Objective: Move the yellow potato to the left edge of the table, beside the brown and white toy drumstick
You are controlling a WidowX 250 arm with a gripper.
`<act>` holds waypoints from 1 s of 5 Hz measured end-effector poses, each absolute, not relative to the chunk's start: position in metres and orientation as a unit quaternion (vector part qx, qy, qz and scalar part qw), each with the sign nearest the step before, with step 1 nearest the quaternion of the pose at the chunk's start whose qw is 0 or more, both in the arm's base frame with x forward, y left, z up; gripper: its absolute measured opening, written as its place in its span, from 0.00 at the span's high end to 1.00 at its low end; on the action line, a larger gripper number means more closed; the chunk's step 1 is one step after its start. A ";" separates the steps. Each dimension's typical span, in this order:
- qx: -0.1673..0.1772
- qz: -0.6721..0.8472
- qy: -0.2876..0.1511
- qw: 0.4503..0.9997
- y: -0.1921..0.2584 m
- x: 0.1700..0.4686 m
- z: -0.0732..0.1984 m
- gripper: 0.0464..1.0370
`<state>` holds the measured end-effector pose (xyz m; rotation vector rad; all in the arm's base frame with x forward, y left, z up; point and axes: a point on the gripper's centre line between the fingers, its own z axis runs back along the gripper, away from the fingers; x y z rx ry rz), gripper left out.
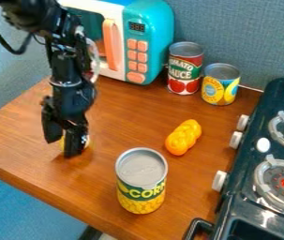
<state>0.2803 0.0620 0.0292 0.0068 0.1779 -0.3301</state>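
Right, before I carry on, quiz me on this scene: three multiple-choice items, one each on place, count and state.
1. Where is the black two-finger gripper?
A) Over the stove
B) Beside the microwave's buttons
C) Low over the brown wooden table, at a mostly hidden yellow thing

2. How many metal cans stand on the table?
A) Three
B) Two
C) Five

3. How does the green-and-yellow metal can rest?
A) On its side
B) Upright
C) Leaning on another can

1: C, yellow shows right at the gripper.
2: A, the red-and-green, blue-and-yellow and green-and-yellow cans.
3: B, its flat silver lid faces up.
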 end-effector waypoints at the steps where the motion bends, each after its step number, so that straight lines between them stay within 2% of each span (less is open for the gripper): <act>1: -0.002 -0.164 0.104 0.981 0.052 0.285 0.017 0.04; 2: 0.001 -0.154 0.105 0.982 0.050 0.294 0.015 0.08; 3: 0.004 -0.142 0.101 0.985 0.051 0.300 0.015 0.30; 4: 0.001 -0.134 0.100 0.986 0.050 0.300 0.016 0.31; 5: -0.009 -0.128 0.085 0.988 0.049 0.290 0.032 0.31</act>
